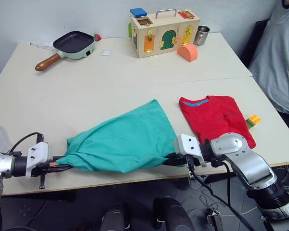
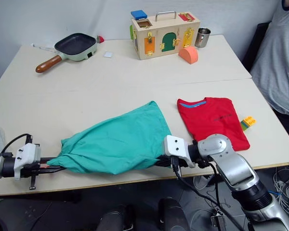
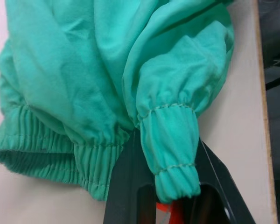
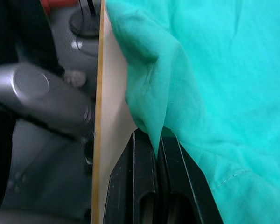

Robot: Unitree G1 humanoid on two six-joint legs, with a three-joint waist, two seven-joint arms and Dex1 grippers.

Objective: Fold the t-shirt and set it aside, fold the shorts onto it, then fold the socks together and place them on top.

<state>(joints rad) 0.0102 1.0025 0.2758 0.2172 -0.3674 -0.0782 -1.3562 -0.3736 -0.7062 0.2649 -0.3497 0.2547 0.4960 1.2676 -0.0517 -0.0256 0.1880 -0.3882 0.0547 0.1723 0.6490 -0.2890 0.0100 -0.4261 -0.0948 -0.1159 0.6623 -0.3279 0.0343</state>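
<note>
Pale beige laminate forms the table (image 1: 135, 82), on which every item rests. The teal-green shorts (image 1: 127, 139) lie bunched along the near edge, stretched between the two arms. To their right, apart from them, the red t-shirt (image 1: 216, 117) lies folded flat with its light blue neckband facing the far side. At the far edge stand a wooden latch box (image 1: 164, 32), a dark frying pan (image 1: 72, 44) with a wooden handle, a metal cup (image 1: 201, 35) and an orange block (image 1: 188, 52). The left gripper (image 3: 170, 186) is clamped on an elastic cuff of the shorts at their left end. The right gripper (image 4: 157, 154) pinches a fold of the shorts at their right end, by the table edge. A small multicoloured toy block (image 1: 253, 120) sits just right of the t-shirt.
</note>
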